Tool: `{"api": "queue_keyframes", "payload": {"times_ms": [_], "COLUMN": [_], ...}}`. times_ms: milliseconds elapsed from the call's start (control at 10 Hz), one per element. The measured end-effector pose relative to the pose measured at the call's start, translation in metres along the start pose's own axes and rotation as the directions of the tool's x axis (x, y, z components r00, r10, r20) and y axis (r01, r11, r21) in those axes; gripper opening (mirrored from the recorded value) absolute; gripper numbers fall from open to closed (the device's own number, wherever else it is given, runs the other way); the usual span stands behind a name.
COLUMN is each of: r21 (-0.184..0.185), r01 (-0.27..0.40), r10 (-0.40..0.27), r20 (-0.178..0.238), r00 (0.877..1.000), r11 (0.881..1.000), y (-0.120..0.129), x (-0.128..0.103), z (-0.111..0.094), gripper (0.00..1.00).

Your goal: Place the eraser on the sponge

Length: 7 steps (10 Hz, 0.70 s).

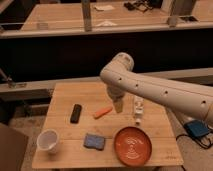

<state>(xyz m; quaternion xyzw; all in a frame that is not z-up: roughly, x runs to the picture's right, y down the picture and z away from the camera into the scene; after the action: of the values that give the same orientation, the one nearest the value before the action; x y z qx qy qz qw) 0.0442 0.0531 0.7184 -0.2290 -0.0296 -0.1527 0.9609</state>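
The black eraser [75, 113] lies on the left part of the wooden table [65, 152]. The blue sponge [94, 141] rests nearer the front, to the eraser's lower right. My gripper [118, 105] hangs from the white arm above the table's middle, just right of the orange stick [103, 111] and well right of the eraser. It holds nothing that I can see.
A white cup [48, 140] stands at the front left. An orange round plate [132, 145] sits at the front right, and a white bottle-like object [138, 110] stands behind it. A dark strip runs behind the table. A blue item [195, 129] lies on the floor at right.
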Motion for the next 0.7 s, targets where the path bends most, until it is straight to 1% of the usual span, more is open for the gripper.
{"api": "queue_keyframes", "payload": {"times_ms": [200, 500, 700], "r21": [0.012, 0.027, 0.035], "r01": [0.028, 0.083, 0.112], "r10": [-0.028, -0.084, -0.113], "r20": [0.009, 0.015, 0.017], "r00": [1.0, 0.996, 0.994], "r11": [1.0, 0.996, 0.993], "y": [-0.009, -0.026, -0.032], "x": [-0.011, -0.035, -0.041], "z": [0.003, 0.009, 0.012], "gripper": [0.8, 0.8, 0.8]}}
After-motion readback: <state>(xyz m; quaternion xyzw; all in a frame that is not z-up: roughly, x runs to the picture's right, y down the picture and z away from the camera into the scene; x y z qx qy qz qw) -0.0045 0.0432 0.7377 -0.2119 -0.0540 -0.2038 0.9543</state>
